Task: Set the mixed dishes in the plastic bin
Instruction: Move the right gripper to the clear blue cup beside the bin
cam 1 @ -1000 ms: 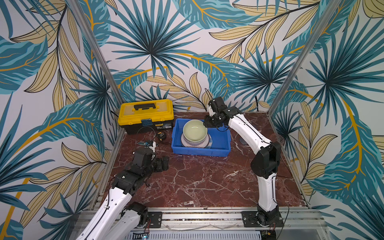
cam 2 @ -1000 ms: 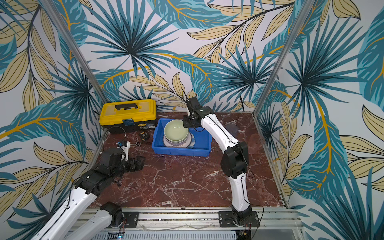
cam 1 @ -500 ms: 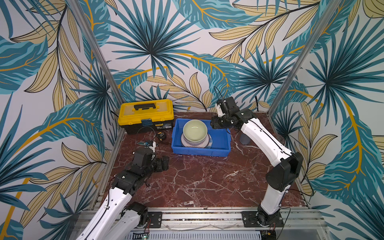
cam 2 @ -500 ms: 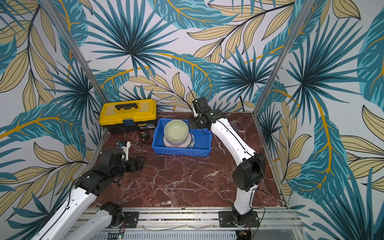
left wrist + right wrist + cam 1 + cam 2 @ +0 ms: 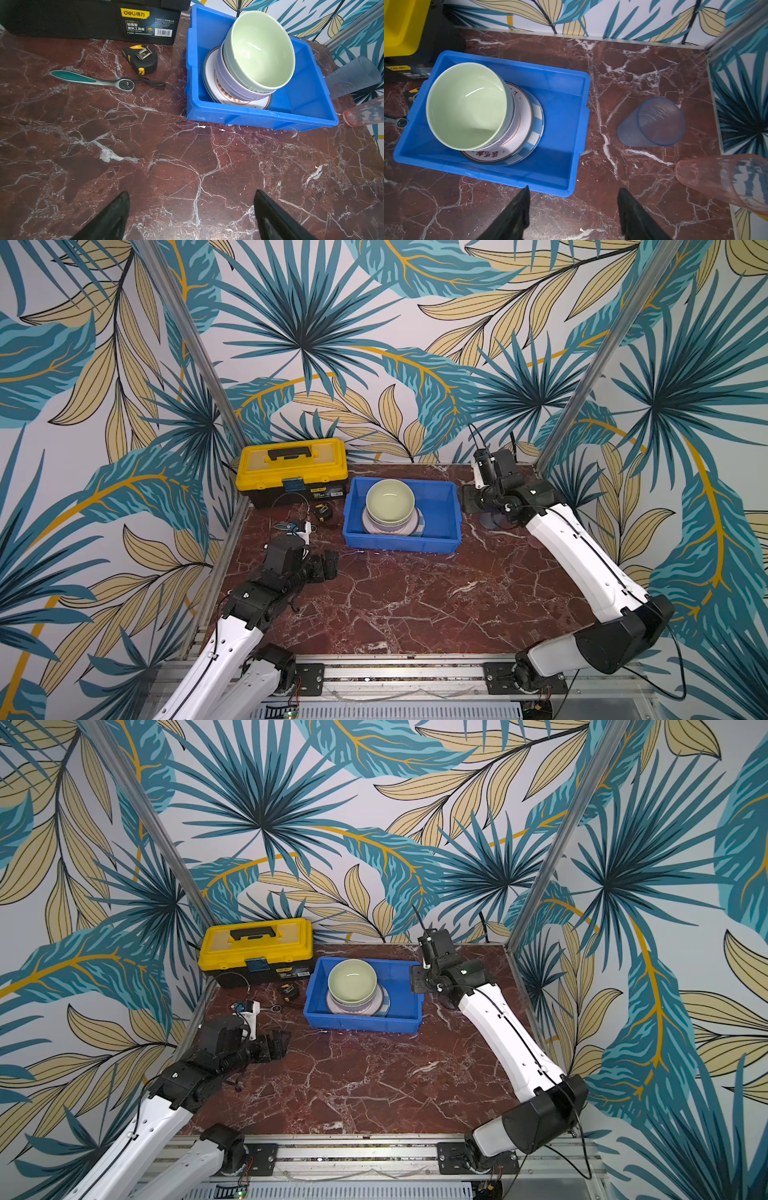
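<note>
Dishes [image 5: 390,527] sit stacked in the bin [image 5: 440,526] at mid-frame in both top views, a green bowl [image 5: 467,106] topmost. Bluish tumbler [image 5: 652,122] and pinkish tumbler [image 5: 724,182] are on the table [image 5: 415,597] right of the bin. Left claw [image 5: 191,207] and right claw [image 5: 573,207] are both spread, holding nothing.
</note>
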Controlling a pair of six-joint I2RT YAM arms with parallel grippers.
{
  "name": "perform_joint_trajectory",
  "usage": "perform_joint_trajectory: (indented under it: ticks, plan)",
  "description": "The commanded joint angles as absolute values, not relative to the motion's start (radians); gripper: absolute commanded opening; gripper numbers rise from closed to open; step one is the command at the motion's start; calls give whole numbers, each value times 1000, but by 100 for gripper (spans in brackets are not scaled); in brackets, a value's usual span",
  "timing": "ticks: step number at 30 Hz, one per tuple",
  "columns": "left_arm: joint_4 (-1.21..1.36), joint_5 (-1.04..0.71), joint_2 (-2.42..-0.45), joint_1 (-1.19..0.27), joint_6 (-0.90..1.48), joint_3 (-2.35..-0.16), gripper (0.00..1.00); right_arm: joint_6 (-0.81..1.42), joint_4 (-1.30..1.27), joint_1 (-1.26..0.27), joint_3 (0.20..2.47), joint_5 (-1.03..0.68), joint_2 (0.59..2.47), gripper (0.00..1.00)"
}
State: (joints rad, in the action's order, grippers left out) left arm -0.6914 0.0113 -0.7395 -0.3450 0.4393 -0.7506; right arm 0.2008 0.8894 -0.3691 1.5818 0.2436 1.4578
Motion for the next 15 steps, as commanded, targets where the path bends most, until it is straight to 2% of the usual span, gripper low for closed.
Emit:
perform_joint_trajectory:
  ticks: [1, 7, 15]
  plan:
    - [-666, 14, -733, -341, 449, -746, 93, 184, 927, -325, 1539, 275, 1427, 65]
    - [-665, 15, -733, -341, 448, -747, 93, 221, 934, -207, 1521, 245, 1431, 56]
    - [-666, 14, -726, -342, 451, -744, 93, 240, 895, -64, 1510, 229, 1486, 52]
